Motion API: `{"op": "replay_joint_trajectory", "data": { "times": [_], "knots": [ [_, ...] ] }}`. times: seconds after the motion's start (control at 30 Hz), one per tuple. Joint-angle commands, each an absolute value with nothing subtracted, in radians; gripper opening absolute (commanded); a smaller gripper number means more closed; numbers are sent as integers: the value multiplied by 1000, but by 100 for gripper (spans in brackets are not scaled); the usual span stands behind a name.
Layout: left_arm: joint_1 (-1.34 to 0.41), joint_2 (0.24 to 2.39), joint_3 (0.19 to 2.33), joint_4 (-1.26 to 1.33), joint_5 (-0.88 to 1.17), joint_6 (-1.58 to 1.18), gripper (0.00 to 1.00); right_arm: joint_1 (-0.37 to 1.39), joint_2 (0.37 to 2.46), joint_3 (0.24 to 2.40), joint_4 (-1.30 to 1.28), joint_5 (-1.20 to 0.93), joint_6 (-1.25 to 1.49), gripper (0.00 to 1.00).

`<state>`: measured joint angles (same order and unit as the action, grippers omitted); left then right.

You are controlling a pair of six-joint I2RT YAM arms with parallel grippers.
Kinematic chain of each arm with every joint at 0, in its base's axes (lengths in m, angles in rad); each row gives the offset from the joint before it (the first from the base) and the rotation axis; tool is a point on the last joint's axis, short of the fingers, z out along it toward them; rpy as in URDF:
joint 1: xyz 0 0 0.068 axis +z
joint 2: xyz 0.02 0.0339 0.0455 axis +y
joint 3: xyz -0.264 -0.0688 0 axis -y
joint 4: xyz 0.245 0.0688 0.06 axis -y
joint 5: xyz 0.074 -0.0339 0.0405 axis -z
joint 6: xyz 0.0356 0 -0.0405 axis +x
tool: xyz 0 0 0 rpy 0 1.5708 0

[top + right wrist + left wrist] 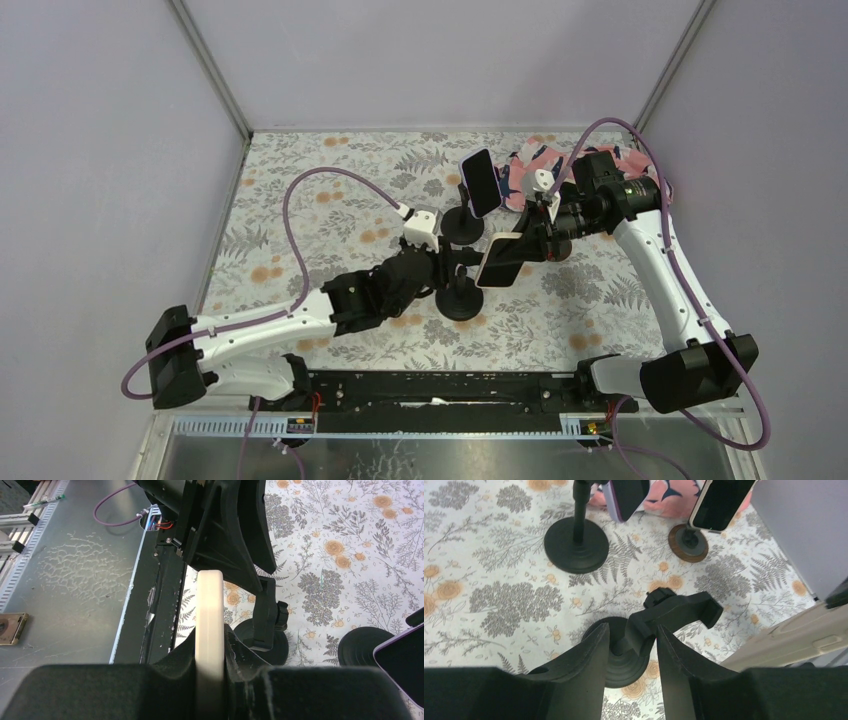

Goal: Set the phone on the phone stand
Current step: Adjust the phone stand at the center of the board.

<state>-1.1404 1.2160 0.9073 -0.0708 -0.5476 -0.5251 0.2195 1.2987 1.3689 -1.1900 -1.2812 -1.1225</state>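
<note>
Right fingers (237,652) around phone (209,620) (cream-edged)

A second phone (481,182) sits on another stand (462,228); pink cloth (525,162), perhaps, behind.

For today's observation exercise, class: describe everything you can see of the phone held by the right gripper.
The phone is a slim slab with a dark, blank screen and a cream rim, plastic-looking. The right gripper pinches it across its faces near one end. It hangs tilted above the flowered table, beside the empty black stand.
</note>
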Motion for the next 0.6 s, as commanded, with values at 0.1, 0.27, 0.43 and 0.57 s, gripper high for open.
{"op": "replay_joint_trajectory", "data": {
  "times": [0.1, 0.27, 0.43, 0.57],
  "knots": [
    [-1157, 1262, 965, -228, -630, -602, 42, 210, 1296, 1376, -1173, -1355, -1103, 0],
    [-1161, 1268, 985, -230, -640, -596, 40, 210, 1295, 1374, -1173, -1356, -1103, 0],
    [-1165, 1257, 997, -230, -636, -588, 44, 210, 1294, 1371, -1172, -1356, -1102, 0],
    [-1170, 1241, 1012, -229, -636, -574, 45, 210, 1293, 1370, -1169, -1357, -1102, 0]
  ]
}}
